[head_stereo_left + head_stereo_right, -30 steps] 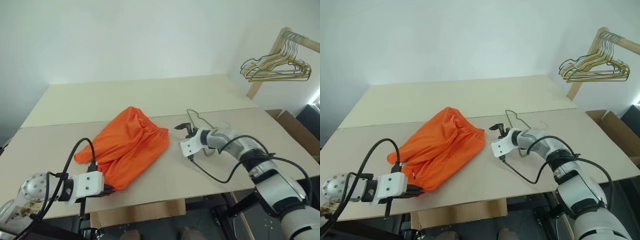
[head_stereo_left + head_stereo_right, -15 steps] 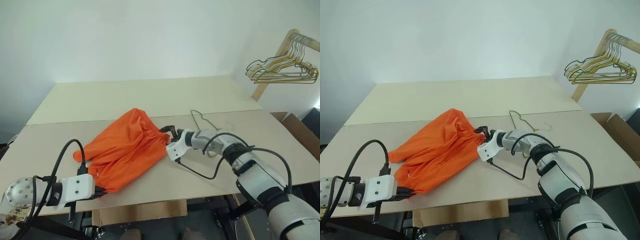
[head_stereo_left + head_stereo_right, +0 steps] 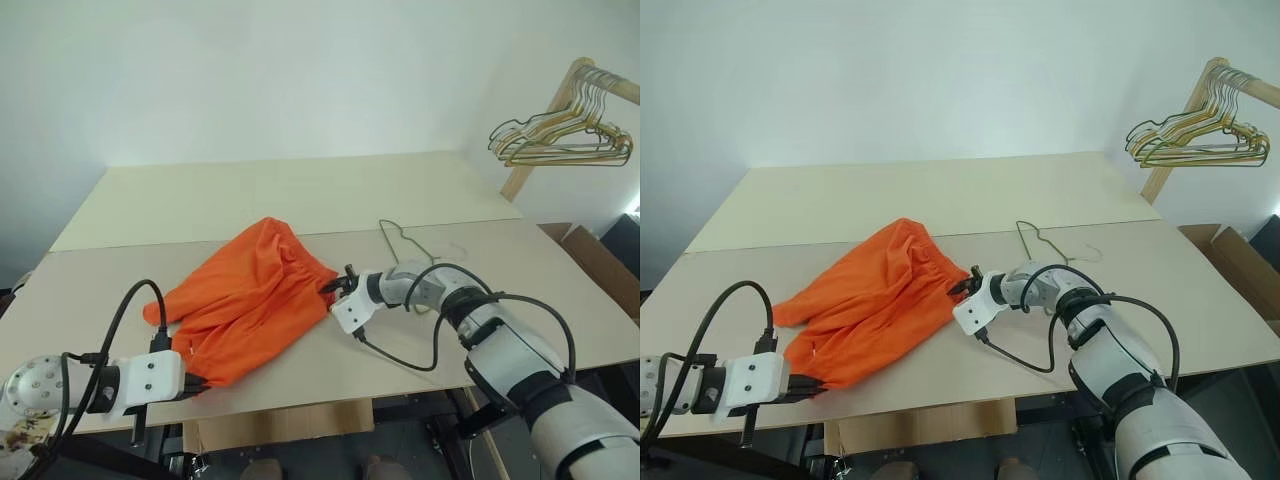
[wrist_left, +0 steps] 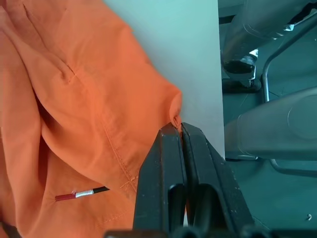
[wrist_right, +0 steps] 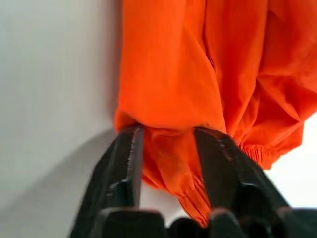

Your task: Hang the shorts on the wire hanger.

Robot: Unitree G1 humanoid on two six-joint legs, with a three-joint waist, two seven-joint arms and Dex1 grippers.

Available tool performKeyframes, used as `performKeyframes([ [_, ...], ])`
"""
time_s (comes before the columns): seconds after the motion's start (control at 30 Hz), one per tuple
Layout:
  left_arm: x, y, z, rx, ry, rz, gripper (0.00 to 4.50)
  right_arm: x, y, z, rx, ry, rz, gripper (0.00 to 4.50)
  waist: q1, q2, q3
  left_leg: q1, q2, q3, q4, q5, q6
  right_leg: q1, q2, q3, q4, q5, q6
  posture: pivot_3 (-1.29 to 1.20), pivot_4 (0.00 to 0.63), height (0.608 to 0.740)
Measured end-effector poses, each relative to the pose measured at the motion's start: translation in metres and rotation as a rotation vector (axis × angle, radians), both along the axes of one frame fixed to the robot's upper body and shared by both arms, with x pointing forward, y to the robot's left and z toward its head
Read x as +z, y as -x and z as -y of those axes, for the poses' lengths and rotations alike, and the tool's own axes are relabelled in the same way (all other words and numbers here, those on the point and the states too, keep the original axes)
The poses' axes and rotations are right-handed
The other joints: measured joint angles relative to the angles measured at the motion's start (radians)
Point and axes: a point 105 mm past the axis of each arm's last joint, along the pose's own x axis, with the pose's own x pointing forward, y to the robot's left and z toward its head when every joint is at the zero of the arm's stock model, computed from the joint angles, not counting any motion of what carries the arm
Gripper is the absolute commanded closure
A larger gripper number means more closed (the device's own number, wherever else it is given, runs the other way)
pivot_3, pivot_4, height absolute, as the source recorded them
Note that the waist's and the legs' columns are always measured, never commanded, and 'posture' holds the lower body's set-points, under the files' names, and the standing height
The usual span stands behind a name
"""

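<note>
The bright orange shorts (image 3: 255, 290) lie crumpled on the table, waistband toward the right. My left gripper (image 4: 178, 130) is shut on a hem corner of the shorts (image 4: 74, 89) near the table's front edge, seen from the head too as the left gripper (image 3: 205, 383). My right gripper (image 3: 335, 285) sits at the waistband's right end. In the right wrist view its fingers (image 5: 126, 148) stand open on either side of a bunched fold of the shorts (image 5: 198, 59). The thin wire hanger (image 3: 400, 240) lies flat on the table just behind the right forearm.
A bunch of gold and dark wire hangers (image 3: 560, 140) hangs from a wooden rack at the far right. A cardboard box (image 3: 590, 260) stands beyond the table's right edge. The pale table (image 3: 250, 190) stretches back to the wall.
My right gripper has moved left from beside the wire hanger to the shorts' waistband and holds its fingers open around the fabric. The left gripper keeps its hold.
</note>
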Motion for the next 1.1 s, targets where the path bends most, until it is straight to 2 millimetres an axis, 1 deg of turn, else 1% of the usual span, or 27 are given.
performKeyframes([
  [0.1, 0.0, 0.0, 0.0, 0.0, 0.0, 0.0, 4.5, -0.001, 0.001, 0.001, 0.003, 0.013, -0.019, 4.43, 0.001, 0.0, 0.0, 0.0, 0.0, 0.0, 0.0, 0.0, 0.0, 0.0, 0.0, 0.0, 0.0, 0.0, 0.0, 0.19, 0.0, 0.74],
  [0.13, 0.0, 0.0, 0.0, 0.0, 0.0, 0.0, 4.5, -0.002, 0.002, 0.001, 0.003, 0.016, -0.022, 4.47, 0.001, 0.0, 0.0, 0.0, 0.0, 0.0, 0.0, 0.0, 0.0, 0.0, 0.0, 0.0, 0.0, 0.0, 0.0, 0.19, 0.0, 0.74],
  [0.33, -0.002, -0.001, -0.003, 0.004, -0.011, 0.007, 4.5, -0.003, 0.003, 0.005, -0.021, 0.004, -0.063, 4.47, 0.001, 0.0, 0.0, 0.0, 0.0, 0.0, 0.0, 0.0, 0.0, 0.0, 0.0, 0.0, 0.0, 0.0, 0.0, 0.19, 0.0, 0.74],
  [0.47, -0.003, -0.001, -0.007, 0.011, -0.022, 0.01, 4.5, 0.005, 0.0, 0.021, -0.06, -0.023, -0.068, 4.47, 0.005, 0.0, 0.0, 0.0, 0.0, 0.0, 0.0, 0.0, 0.0, 0.0, 0.0, 0.0, 0.0, 0.0, 0.0, 0.19, 0.0, 0.74],
  [0.5, -0.003, 0.0, -0.008, 0.014, -0.025, 0.01, 4.5, 0.007, 0.0, 0.022, -0.061, -0.029, -0.073, 4.47, 0.004, 0.0, 0.0, 0.0, 0.0, 0.0, 0.0, 0.0, 0.0, 0.0, 0.0, 0.0, 0.0, 0.0, 0.0, 0.19, 0.0, 0.74],
  [0.63, -0.004, 0.0, -0.013, 0.02, -0.038, 0.02, 4.5, 0.018, 0.007, 0.033, -0.04, -0.047, -0.106, 4.47, 0.004, 0.0, 0.0, 0.0, 0.0, 0.0, 0.0, 0.0, 0.0, 0.0, 0.0, 0.0, -0.001, 0.0, 0.0, 0.19, 0.0, 0.74],
  [0.73, -0.006, -0.002, -0.018, 0.029, -0.056, 0.035, 4.5, 0.02, 0.022, 0.038, -0.009, -0.04, -0.148, 4.47, 0.008, 0.0, 0.0, 0.0, 0.0, 0.0, 0.0, 0.0, 0.0, 0.001, 0.0, 0.0, -0.001, 0.0, 0.0, 0.18, 0.0, 0.74],
  [0.83, -0.006, -0.004, -0.021, 0.035, -0.06, 0.049, 4.5, 0.01, 0.04, 0.043, 0.002, -0.016, -0.21, 4.47, 0.015, 0.0, 0.0, 0.0, 0.001, 0.0, 0.0, 0.0, 0.0, 0.001, -0.001, 0.0, -0.001, 0.0, 0.0, 0.18, 0.0, 0.74],
  [0.87, -0.007, -0.005, -0.022, 0.04, -0.068, 0.052, 4.5, 0.006, 0.051, 0.042, 0.006, -0.017, -0.247, 4.47, 0.019, 0.0, 0.0, 0.0, 0.001, 0.0, 0.0, 0.0, 0.001, 0.001, 0.0, 0.0, -0.001, 0.0, 0.0, 0.18, 0.0, 0.74],
  [0.93, -0.009, -0.006, -0.025, 0.049, -0.071, 0.049, 4.5, 0.001, 0.063, 0.036, 0.02, -0.03, -0.276, 4.47, 0.02, 0.0, 0.0, 0.0, 0.001, 0.001, 0.0, 0.0, 0.001, 0.0, 0.0, 0.0, 0.0, 0.0, 0.0, 0.18, 0.0, 0.74],
  [1.0, -0.009, -0.007, -0.026, 0.05, -0.074, 0.052, 4.5, -0.001, 0.07, 0.026, 0.024, -0.064, -0.281, 4.47, 0.021, 0.0, 0.0, 0.0, 0.001, 0.001, 0.0, 0.0, 0.001, 0.0, 0.0, 0.0, 0.0, 0.0, 0.0, 0.17, 0.0, 0.74],
  [1.03, -0.009, -0.007, -0.027, 0.05, -0.076, 0.056, 4.5, 0.001, 0.07, 0.024, 0.019, -0.072, -0.27, 4.28, 0.023, 0.0, 0.0, 0.0, 0.001, 0.002, 0.0, 0.0, 0.0, 0.0, -0.001, 0.0, 0.0, 0.0, 0.0, 0.17, 0.0, 0.74],
  [1.1, -0.009, -0.009, -0.029, 0.051, -0.082, 0.063, 4.5, 0.004, 0.066, 0.028, 0.004, -0.064, -0.242, 3.81, 0.028, 0.0, 0.0, 0.0, 0.001, 0.002, 0.001, 0.0, 0.001, 0.001, -0.001, 0.0, 0.0, 0.0, 0.0, 0.17, 0.0, 0.74],
])
